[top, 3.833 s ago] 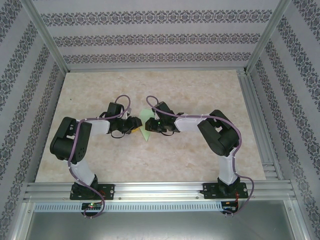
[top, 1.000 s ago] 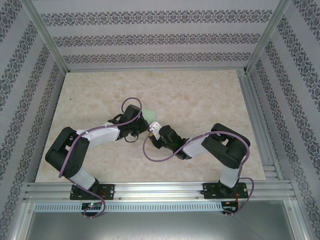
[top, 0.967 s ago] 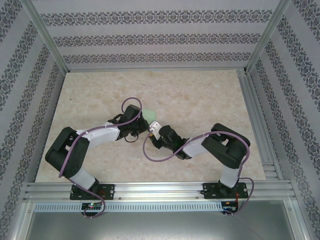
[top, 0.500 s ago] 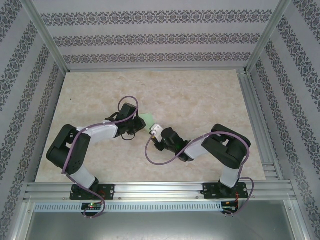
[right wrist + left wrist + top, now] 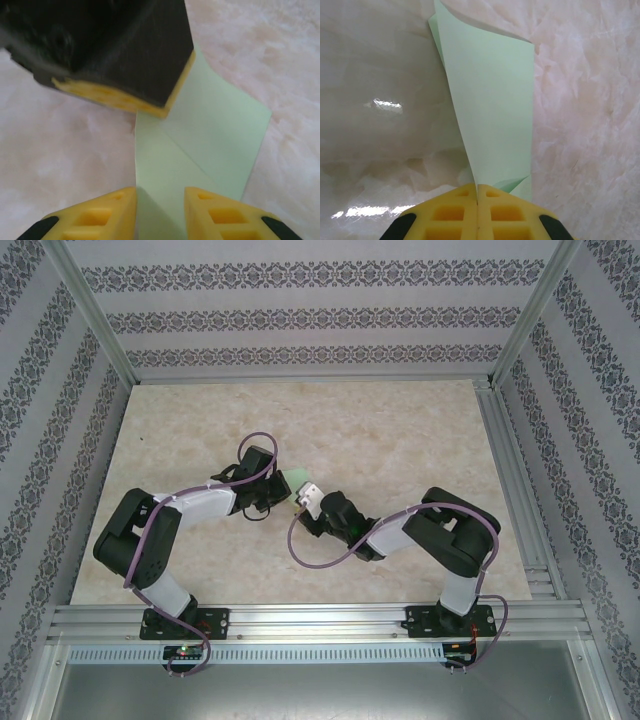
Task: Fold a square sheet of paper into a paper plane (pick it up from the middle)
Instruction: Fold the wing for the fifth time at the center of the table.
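Pale marbled tabletop (image 5: 420, 430) carries everything. Left arm (image 5: 190, 505) and right arm (image 5: 440, 530) both reach in to the tabletop's middle, wrists low over it. Left tool (image 5: 477, 197): yellow fingers pressed fully together, pinching the narrow end of the paper plane (image 5: 490, 100) at a crease. Right tool (image 5: 160, 200): fingers parted with a clear gap. Green paper lies in that gap, not clamped; contact with either finger cannot be told. Paper plane: pale green, partly folded, at the tabletop's middle between the two tools, its free end fanning out from the left tool's grip.
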Robot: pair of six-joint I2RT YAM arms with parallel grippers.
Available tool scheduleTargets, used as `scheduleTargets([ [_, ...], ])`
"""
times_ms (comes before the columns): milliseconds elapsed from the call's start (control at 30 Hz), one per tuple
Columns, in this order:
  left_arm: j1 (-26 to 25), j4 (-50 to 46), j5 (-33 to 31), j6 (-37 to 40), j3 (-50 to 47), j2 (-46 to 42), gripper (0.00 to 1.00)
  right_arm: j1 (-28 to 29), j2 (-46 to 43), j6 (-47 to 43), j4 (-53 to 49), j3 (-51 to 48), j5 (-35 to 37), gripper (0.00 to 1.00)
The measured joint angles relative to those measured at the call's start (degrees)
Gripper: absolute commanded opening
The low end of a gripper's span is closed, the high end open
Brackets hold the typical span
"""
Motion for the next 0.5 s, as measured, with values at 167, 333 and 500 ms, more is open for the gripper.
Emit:
scheduleTargets([
  [167, 0.00, -0.24, 0.24, 0.00, 0.20, -0.02, 0.06, 0.00, 2.45, -0.22, 1.05, 2.01, 0.00, 0.31],
  [333, 0.00, -0.28, 0.44, 0.00, 0.20, -0.02, 0.06, 0.00, 3.89, -0.44, 1.44, 2.47, -0.02, 0.29],
  [500, 0.00, -0.26, 0.42, -0.02, 0.20, -0.24, 0.08, 0.00, 3.93, -0.61, 1.81, 2.64, -0.22, 0.22],
])
